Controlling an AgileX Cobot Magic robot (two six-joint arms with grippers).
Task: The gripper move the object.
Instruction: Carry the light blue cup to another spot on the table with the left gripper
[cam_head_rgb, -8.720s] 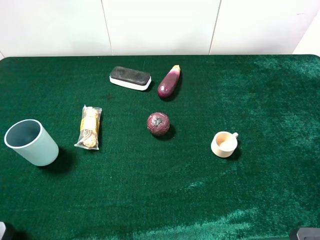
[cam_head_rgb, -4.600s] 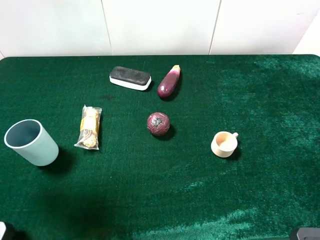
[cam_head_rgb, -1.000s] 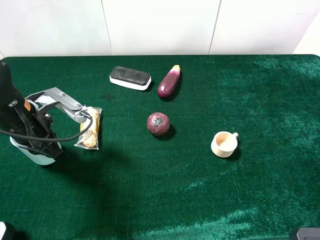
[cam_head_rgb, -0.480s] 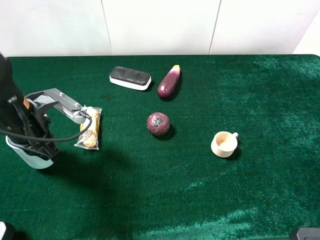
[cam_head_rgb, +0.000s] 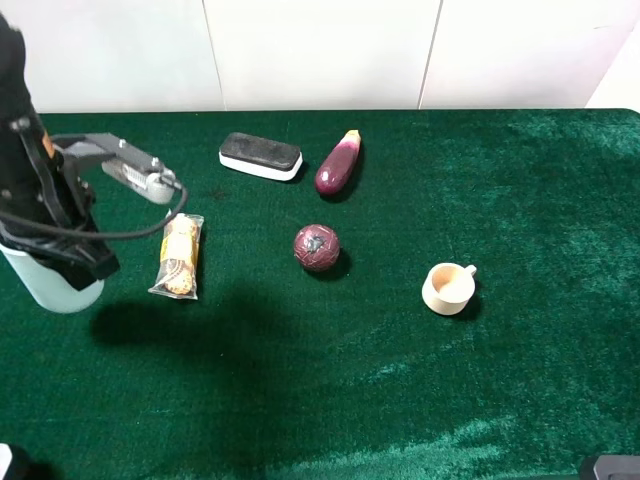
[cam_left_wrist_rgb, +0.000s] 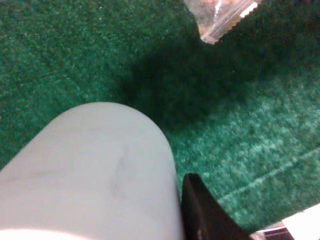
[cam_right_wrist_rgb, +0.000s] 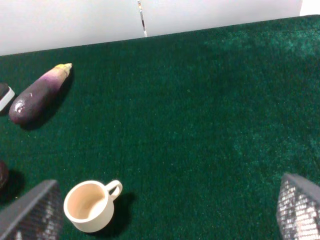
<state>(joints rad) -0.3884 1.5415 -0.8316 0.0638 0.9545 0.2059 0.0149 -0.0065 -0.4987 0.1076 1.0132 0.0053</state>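
**At the left edge: tumbler in the arm's grip**

Over at the far left of the green surface (cam_head_rgb: 420, 390), the left end effector (cam_head_rgb: 72, 262) looks closed on the pale blue-green tumbler (cam_head_rgb: 48, 285), with its black body covering the top. A silver wrist camera bracket juts out sideways above it. The left wrist view shows a black finger tight against the tumbler's outer wall. The tumbler stands upright, and its shadow falls well apart from it, below the snack packet (cam_head_rgb: 179, 256), so it seems clear of the surface.

The right end effector (cam_right_wrist_rgb: 165, 212) is spread wide and holds nothing. The beige handled cup (cam_head_rgb: 448, 288) sits below it.

Farther back lie a black-topped eraser (cam_head_rgb: 260, 156) and an eggplant (cam_head_rgb: 338, 163). A dark red round fruit (cam_head_rgb: 316, 247) sits mid-surface.
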